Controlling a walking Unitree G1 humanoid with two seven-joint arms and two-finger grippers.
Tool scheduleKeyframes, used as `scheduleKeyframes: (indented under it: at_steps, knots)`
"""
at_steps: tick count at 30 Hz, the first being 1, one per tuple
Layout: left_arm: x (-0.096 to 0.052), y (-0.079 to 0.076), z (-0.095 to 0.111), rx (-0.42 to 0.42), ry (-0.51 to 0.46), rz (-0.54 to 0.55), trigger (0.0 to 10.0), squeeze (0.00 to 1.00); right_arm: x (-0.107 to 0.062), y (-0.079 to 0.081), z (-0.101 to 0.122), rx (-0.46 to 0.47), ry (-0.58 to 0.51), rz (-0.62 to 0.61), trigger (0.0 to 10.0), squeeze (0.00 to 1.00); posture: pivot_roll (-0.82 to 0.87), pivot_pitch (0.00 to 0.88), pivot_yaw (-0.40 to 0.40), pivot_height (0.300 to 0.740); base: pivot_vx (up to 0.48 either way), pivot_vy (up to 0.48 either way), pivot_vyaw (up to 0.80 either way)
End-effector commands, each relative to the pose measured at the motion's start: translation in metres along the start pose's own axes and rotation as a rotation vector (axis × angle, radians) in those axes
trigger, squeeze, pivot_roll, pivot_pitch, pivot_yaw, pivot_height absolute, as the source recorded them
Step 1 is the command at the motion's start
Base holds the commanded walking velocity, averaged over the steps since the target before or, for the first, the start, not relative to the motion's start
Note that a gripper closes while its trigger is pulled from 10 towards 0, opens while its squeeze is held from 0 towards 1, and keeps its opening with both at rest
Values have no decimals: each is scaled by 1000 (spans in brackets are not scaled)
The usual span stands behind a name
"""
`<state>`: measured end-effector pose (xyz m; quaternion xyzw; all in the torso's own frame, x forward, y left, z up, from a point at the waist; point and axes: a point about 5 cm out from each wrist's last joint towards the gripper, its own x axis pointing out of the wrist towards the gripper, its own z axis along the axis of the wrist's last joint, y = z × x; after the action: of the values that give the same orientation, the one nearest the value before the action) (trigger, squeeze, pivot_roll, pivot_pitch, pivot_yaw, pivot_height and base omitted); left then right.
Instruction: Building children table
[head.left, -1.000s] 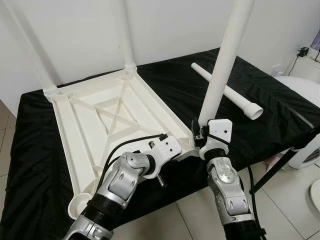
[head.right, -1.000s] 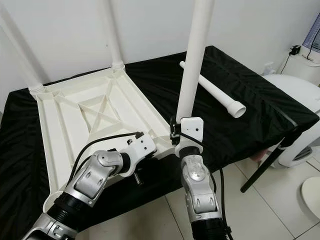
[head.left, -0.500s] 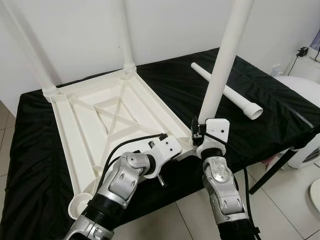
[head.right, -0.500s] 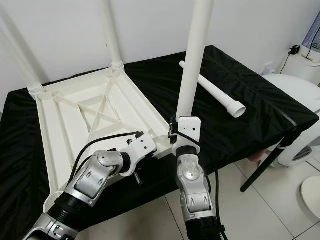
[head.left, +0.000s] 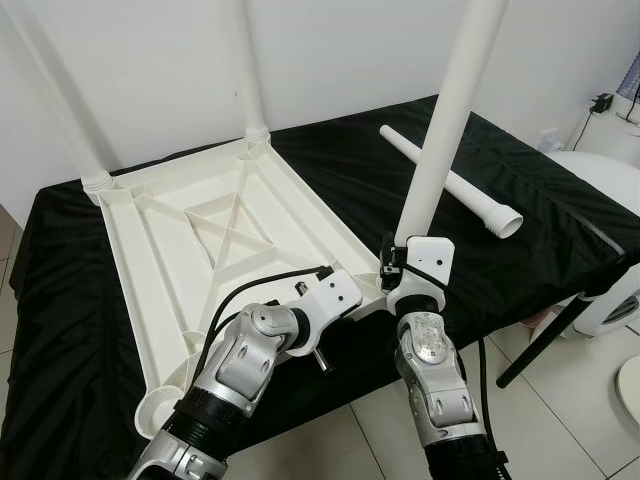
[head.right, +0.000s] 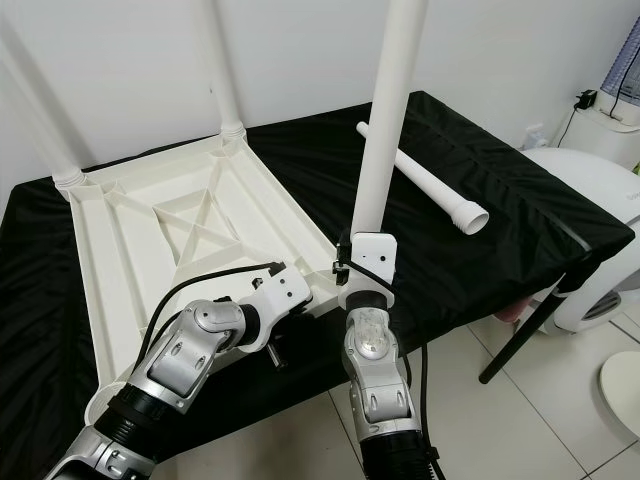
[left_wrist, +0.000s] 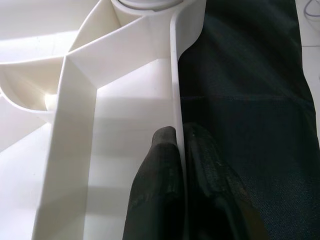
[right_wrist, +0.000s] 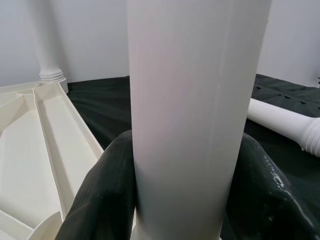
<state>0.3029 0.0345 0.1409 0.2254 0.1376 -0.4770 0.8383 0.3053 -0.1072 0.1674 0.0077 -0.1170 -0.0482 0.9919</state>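
A white plastic tabletop (head.left: 225, 235) lies upside down on a black-covered table (head.left: 520, 270). Two white legs (head.left: 248, 70) stand upright in its far corners. My right gripper (right_wrist: 190, 190) is shut on a third white leg (head.left: 445, 120), held upright at the near right corner of the tabletop. My left gripper (left_wrist: 180, 145) is shut on the tabletop's rim (left_wrist: 176, 95), just left of that corner. A fourth leg (head.left: 450, 180) lies loose on the black cloth to the right.
A white wall rises close behind the table. At the far right stand a white round appliance (head.left: 610, 190) and a black pole (head.left: 545, 340) slanting down to the tiled floor (head.left: 560, 420). Black cloth lies bare right of the tabletop.
My right arm has swung slightly left around the upright leg, its base staying at the tabletop's corner. The left gripper keeps its hold on the rim.
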Motion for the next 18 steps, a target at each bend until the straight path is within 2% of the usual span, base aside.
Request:
scheduleKeyframes:
  at_steps: [1,15,16,17,18]
  knots:
    - [-10,8,41,90,-173,116,10000,0,-5,3,-21,54,121,-23,10000,0,-79,68,81,740,0,0,0]
    - [-10,7,42,90,-175,113,10000,0,-7,10,-18,71,96,-35,10000,0,-79,67,79,740,0,0,0]
    - [-10,7,41,88,-174,113,10000,0,-7,10,-17,70,91,-28,10000,827,-80,65,79,740,0,0,0]
    - [-10,7,41,88,-174,113,10000,0,-7,10,-17,70,91,-28,10000,827,-80,65,79,740,0,0,0]
    - [-10,7,41,88,-174,113,10000,0,-7,10,-16,68,86,-28,10000,1000,-80,65,79,740,0,0,0]
